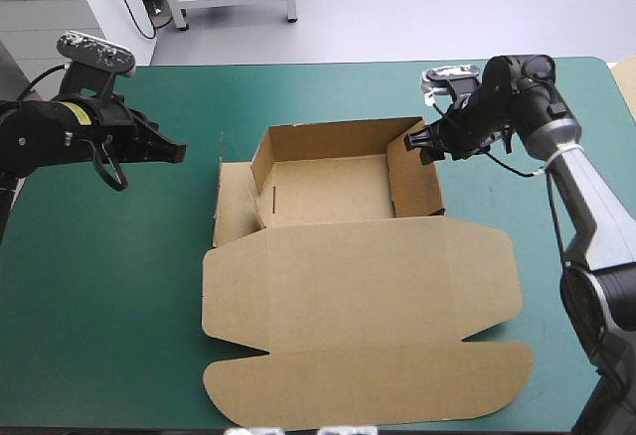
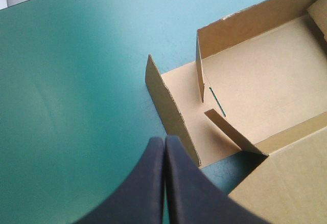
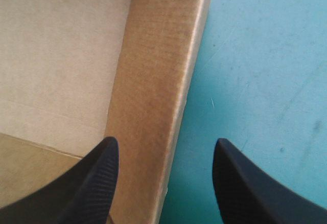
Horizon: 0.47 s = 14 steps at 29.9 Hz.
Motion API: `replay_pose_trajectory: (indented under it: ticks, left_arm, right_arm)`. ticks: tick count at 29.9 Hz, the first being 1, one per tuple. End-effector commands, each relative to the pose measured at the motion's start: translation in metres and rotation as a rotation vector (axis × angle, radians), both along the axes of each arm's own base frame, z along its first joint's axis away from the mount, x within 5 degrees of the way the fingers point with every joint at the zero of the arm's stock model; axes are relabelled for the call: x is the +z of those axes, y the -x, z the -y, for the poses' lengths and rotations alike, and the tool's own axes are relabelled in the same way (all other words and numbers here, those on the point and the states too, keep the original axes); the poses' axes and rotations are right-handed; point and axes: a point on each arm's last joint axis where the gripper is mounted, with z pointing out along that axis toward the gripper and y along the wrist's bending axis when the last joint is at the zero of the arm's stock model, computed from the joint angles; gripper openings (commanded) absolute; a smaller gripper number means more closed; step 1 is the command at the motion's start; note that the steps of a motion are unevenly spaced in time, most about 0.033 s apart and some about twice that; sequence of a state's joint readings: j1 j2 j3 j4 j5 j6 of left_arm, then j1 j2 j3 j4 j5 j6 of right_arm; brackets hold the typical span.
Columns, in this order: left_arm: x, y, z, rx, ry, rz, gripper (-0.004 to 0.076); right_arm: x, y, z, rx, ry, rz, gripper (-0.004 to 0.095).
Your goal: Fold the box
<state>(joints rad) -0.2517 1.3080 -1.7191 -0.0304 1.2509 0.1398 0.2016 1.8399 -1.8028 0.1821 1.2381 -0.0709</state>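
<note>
The brown box (image 1: pixel 328 192) lies mid-table as an open tray, its far and right walls raised. Its lid (image 1: pixel 358 296) lies flat toward the near edge. My right gripper (image 1: pixel 410 142) is open at the far end of the right wall (image 3: pixel 158 81). That wall stands between its fingers: one finger (image 3: pixel 97 183) is over the tray's inside, the other over the teal-green cover. My left gripper (image 1: pixel 177 151) is shut with nothing in it, off the box's left side. Ahead of the left gripper (image 2: pixel 164 144) stands the box's left flap (image 2: pixel 168 109), half raised, with a small inner tab (image 2: pixel 230 132) beyond it.
The lid's rounded tuck flap (image 1: pixel 368 385) reaches almost to the table's near edge. Bare teal-green cover (image 1: pixel 109 276) lies between the box and the table's left edge, and a narrower strip (image 1: pixel 556 286) lies to its right.
</note>
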Motion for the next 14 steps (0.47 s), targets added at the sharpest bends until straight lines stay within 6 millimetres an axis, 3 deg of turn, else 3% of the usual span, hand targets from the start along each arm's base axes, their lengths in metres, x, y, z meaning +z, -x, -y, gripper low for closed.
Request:
replay_pose_trajectory:
  ticks: [1, 14]
  left_arm:
    - [0.012, 0.015, -0.004, 0.007, 0.020, 0.016, -0.0008]
    - [0.012, 0.015, -0.004, 0.011, 0.014, 0.017, -0.0008]
  right_arm:
    - [0.006, -0.004, 0.000, -0.021, -0.026, 0.023, 0.0515]
    - [-0.029, -0.026, -0.008, -0.018, -0.059, -0.009, 0.0509]
